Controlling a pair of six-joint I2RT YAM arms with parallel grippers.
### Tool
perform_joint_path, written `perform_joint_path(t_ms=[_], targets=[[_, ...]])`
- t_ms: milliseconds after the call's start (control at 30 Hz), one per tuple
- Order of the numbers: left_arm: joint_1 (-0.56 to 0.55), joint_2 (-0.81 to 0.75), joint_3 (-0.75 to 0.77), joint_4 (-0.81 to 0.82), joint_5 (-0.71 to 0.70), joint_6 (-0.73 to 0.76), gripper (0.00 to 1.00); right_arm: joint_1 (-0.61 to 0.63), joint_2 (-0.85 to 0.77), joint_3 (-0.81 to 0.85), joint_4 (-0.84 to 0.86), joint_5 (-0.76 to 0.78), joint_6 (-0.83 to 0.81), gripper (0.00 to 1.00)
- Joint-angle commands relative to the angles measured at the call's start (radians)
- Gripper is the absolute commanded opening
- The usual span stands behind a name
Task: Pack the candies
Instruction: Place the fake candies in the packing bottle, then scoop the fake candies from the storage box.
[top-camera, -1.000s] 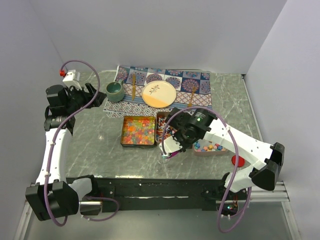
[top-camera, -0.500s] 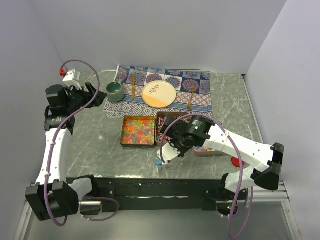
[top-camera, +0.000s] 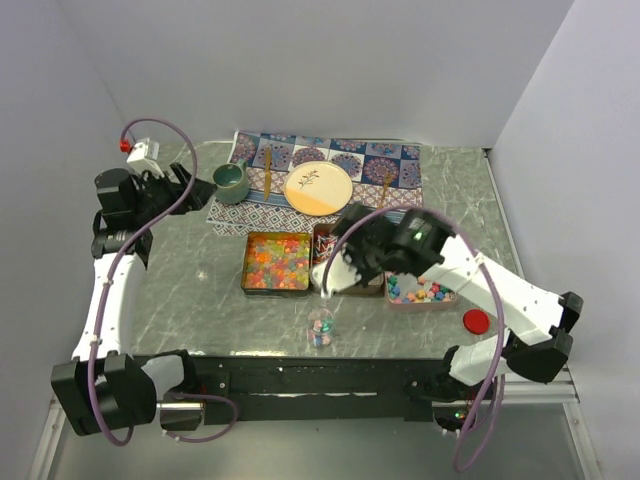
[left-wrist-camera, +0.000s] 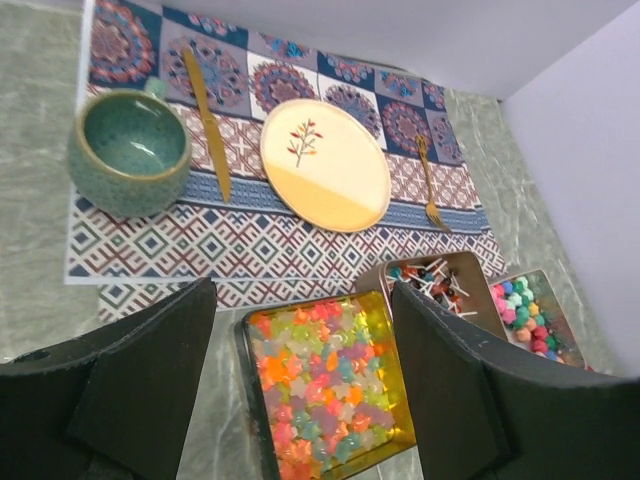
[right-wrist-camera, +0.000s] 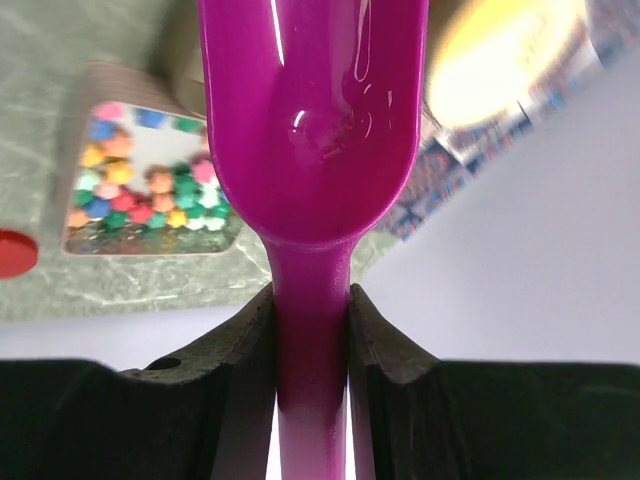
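The candies lie in three tins: star-shaped gummies (top-camera: 277, 262) (left-wrist-camera: 325, 385), pieces on white sticks (left-wrist-camera: 437, 283), and pink, green and blue pieces (top-camera: 425, 293) (right-wrist-camera: 150, 190). My right gripper (top-camera: 332, 282) (right-wrist-camera: 312, 325) is shut on the handle of the purple scoop (right-wrist-camera: 312, 130), whose bowl is empty. It hangs over the tins, behind a small clear jar (top-camera: 321, 328) with a few candies in it that stands near the table's front edge. My left gripper (top-camera: 190, 185) (left-wrist-camera: 303, 292) stands open, high at the back left, holding nothing. The right arm hides most of the middle tin in the top view.
A round red lid (top-camera: 476, 321) (right-wrist-camera: 12, 252) lies right of the jar. On the patterned mat (top-camera: 400, 165) at the back are a green cup (top-camera: 231, 182) (left-wrist-camera: 130, 150), a cream plate (top-camera: 319, 187) (left-wrist-camera: 325, 165), a knife (left-wrist-camera: 208, 125) and a fork (left-wrist-camera: 430, 180).
My right gripper dipped the scoop to the jar at the front edge, then drew back and up toward the tins, uncovering the jar. The left arm shifted only slightly.
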Motion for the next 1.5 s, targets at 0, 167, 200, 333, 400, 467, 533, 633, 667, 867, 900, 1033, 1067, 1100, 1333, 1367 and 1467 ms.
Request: perform_joint_path(t_ms=[0,167,200,333,400,467,533,633,667,867,900,1033,1067,1100,1333,1367,1467], targets=[[-0.054,0.047,-0.018,0.054,0.036,-0.064,0.76,-0.162,0.010,0.033,-0.061,0.056,-0.022,0.00],[-0.128,0.082,-0.050,0.036,0.011,-0.027,0.73,-0.329,0.063,-0.079,0.108,0.153,-0.105,0.00],[-0.138,0.085,-0.074,0.040,0.014,-0.029,0.71,-0.342,0.092,-0.090,0.129,0.168,-0.111,0.00],[-0.161,0.084,-0.145,0.060,0.029,-0.038,0.58,-0.369,0.191,-0.095,0.209,0.242,-0.145,0.00],[-0.165,0.087,-0.177,0.078,0.045,-0.047,0.41,-0.369,0.262,-0.069,0.215,0.289,-0.148,0.00],[-0.166,0.098,-0.195,0.095,0.060,-0.067,0.25,-0.369,0.333,-0.050,0.231,0.331,-0.160,0.00],[-0.166,0.111,-0.208,0.114,0.065,-0.081,0.01,-0.369,0.379,-0.027,0.237,0.385,-0.172,0.00],[-0.166,0.144,-0.206,0.111,0.069,-0.082,0.01,-0.369,0.451,0.023,0.242,0.448,-0.197,0.00],[-0.166,0.151,-0.205,0.109,0.074,-0.082,0.01,-0.369,0.479,0.049,0.240,0.458,-0.202,0.00],[-0.168,0.174,-0.212,0.123,0.103,-0.096,0.01,-0.368,0.567,0.111,0.223,0.526,-0.202,0.00],[-0.168,0.173,-0.215,0.150,0.108,-0.101,0.01,-0.368,0.574,0.111,0.226,0.530,-0.205,0.00],[-0.168,0.174,-0.211,0.146,0.111,-0.093,0.01,-0.354,0.588,0.076,0.241,0.514,-0.221,0.00],[-0.168,0.177,-0.212,0.144,0.111,-0.090,0.01,-0.345,0.584,0.062,0.251,0.511,-0.225,0.00],[-0.168,0.179,-0.212,0.143,0.111,-0.088,0.01,-0.337,0.581,0.047,0.258,0.508,-0.228,0.00],[-0.166,0.181,-0.200,0.134,0.108,-0.075,0.01,-0.274,0.599,-0.006,0.229,0.431,-0.157,0.00],[-0.168,0.181,-0.200,0.109,0.102,-0.070,0.01,-0.267,0.602,-0.001,0.222,0.414,-0.150,0.00],[-0.166,0.170,-0.212,0.111,0.094,-0.065,0.01,-0.247,0.613,0.028,0.176,0.354,-0.107,0.00]])
